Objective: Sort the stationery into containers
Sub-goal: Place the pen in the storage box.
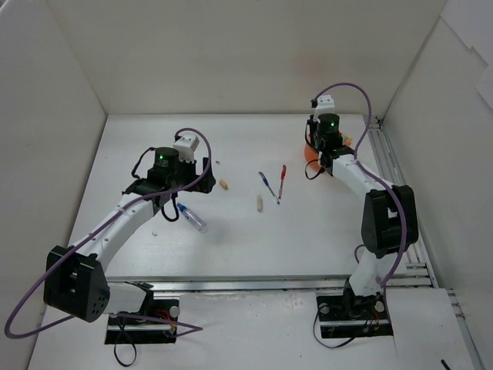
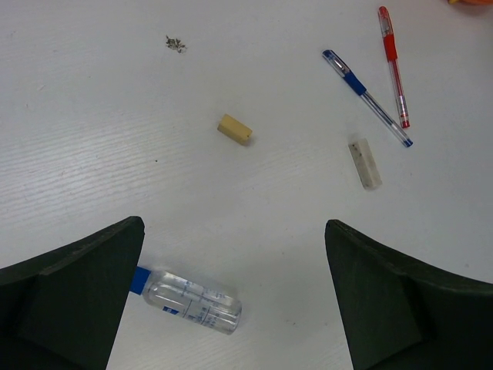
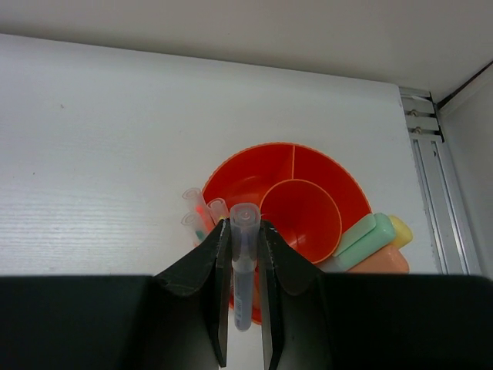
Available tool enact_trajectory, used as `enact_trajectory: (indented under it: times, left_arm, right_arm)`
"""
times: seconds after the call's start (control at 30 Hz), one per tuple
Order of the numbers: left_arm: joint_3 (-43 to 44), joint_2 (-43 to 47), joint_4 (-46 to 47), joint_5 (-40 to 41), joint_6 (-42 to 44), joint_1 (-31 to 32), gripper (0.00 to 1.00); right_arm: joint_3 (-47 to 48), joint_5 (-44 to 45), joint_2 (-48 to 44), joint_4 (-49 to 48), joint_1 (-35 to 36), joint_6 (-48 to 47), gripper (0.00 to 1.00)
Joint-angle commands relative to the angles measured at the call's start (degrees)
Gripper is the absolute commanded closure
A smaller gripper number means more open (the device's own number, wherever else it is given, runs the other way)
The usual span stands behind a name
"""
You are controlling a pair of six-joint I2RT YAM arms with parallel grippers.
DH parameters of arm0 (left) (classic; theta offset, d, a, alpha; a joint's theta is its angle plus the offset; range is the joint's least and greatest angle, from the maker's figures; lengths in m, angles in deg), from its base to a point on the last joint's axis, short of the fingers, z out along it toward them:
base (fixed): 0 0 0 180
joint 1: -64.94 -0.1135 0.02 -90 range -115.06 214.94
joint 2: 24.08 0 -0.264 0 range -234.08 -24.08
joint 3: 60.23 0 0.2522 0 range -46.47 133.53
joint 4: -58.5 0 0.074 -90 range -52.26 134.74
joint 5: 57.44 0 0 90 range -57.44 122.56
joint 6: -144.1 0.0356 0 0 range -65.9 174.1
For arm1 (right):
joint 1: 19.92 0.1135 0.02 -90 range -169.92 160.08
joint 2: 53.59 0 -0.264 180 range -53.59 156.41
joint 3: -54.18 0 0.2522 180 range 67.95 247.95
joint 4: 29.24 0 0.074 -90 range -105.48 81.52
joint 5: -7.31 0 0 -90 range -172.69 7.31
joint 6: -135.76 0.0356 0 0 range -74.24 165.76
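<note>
The round orange pot [image 3: 308,166] with inner dividers stands at the far right [image 1: 311,163]. My right gripper [image 3: 245,231] is shut on a greyish clear-capped marker [image 3: 243,270] and holds it upright over the pot's near-left rim. Clear-capped highlighters [image 3: 196,208] and chunky green, yellow and orange highlighters [image 3: 370,235] stand in the pot. My left gripper [image 2: 231,308] is open and empty, high above a blue-capped clear tube [image 2: 189,299] lying near its left finger. A blue pen [image 2: 366,96], a red pen [image 2: 393,65] and two beige stubs [image 2: 234,129] [image 2: 365,163] lie on the table.
White walls enclose the table at the back and on both sides. A metal rail [image 1: 385,166] runs along the right edge beside the pot. A small speck of debris [image 2: 176,44] lies beyond the stubs. The right arm [image 1: 383,220] stands over the table's right side.
</note>
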Motion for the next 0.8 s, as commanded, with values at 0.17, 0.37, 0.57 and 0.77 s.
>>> enact_trajectory:
  times: [0.17, 0.37, 0.57, 0.77]
  left_arm:
    - [1.76, 0.8, 2.18, -0.26, -1.29, -0.15, 0.0]
    - [1.59, 0.36, 2.62, -0.35, -1.21, -0.15, 0.0]
    - [1.85, -0.61, 2.71, 0.36, -1.21, -0.15, 0.0]
    - [1.59, -0.96, 2.8, 0.53, -1.21, -0.15, 0.0]
  right_arm:
    - [1.21, -2.38, -3.69, -10.76, -1.46, -1.02, 1.0]
    - [2.44, -5.72, -1.06, -10.93, -3.83, -0.84, 1.0]
    - [1.47, -9.68, 2.98, -12.6, -4.28, -1.28, 1.0]
    - [0.68, -13.29, 4.84, -13.13, -4.28, 0.39, 1.0]
